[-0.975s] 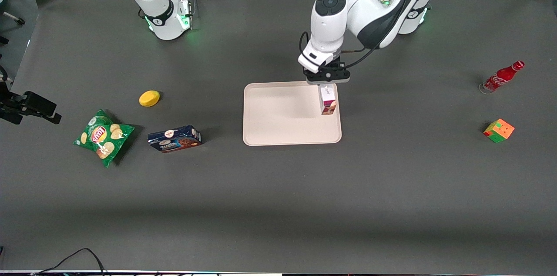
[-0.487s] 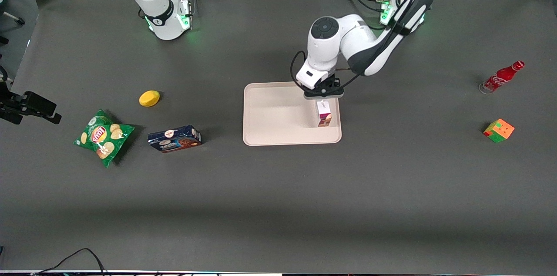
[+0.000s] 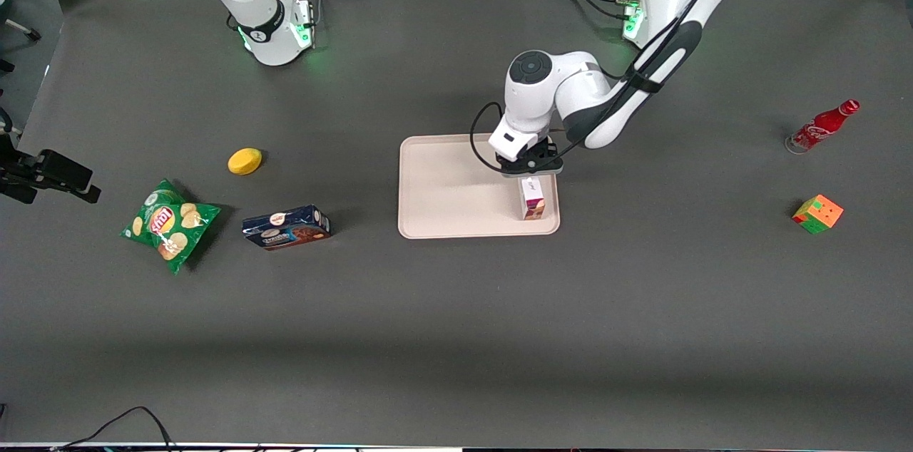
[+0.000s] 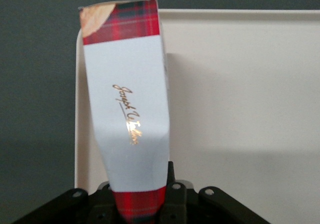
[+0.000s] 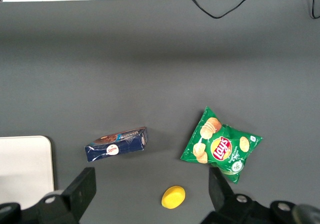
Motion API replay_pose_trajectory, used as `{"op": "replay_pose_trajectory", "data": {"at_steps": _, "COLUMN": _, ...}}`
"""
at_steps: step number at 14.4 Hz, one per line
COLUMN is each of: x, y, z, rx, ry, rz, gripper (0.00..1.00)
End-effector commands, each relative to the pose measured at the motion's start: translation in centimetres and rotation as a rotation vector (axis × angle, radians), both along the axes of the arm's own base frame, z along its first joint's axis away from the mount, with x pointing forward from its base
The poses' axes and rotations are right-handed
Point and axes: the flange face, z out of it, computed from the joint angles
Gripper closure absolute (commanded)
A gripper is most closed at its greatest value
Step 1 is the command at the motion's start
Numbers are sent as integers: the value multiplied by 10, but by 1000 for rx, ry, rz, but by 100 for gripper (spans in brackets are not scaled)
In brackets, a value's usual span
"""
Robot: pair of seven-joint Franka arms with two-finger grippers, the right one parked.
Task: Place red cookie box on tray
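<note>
My left arm's gripper [image 3: 529, 168] is shut on the red cookie box [image 3: 533, 199] and holds it upright, gripping its upper end. The box's lower end is down at the tray [image 3: 442, 213], by the tray's edge toward the working arm's end and near the corner closest to the front camera. I cannot tell whether it touches the tray. In the left wrist view the box [image 4: 127, 109] shows its white label band and red plaid ends, running from the gripper [image 4: 142, 204] down to the tray [image 4: 240, 109].
Toward the parked arm's end lie a dark blue cookie box [image 3: 286, 227], a green chips bag [image 3: 170, 222] and a yellow object [image 3: 245, 160]. Toward the working arm's end stand a red cola bottle [image 3: 824, 125] and a colour cube [image 3: 817, 214].
The gripper has come down and nearer to the front camera with the red cookie box, bringing the box's lower end down to the tray.
</note>
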Motion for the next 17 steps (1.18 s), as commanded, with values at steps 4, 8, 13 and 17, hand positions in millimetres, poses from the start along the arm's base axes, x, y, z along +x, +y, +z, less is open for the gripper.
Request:
{"op": "replay_pose_trajectory", "data": {"at_steps": 4, "x": 9, "y": -5, "z": -9, "rx": -9, "ry": -7, "rz": 18, "gripper": 0}}
{"op": "replay_pose_trajectory", "data": {"at_steps": 8, "x": 12, "y": -6, "z": -9, "rx": -9, "ry": -13, "rz": 16, "gripper": 0}}
{"op": "replay_pose_trajectory", "data": {"at_steps": 13, "x": 27, "y": -6, "z": 6, "rx": -12, "ry": -40, "rz": 29, "gripper": 0}}
{"op": "replay_pose_trajectory", "data": {"at_steps": 17, "x": 46, "y": -12, "z": 63, "rx": 43, "ry": -105, "rz": 23, "gripper": 0}}
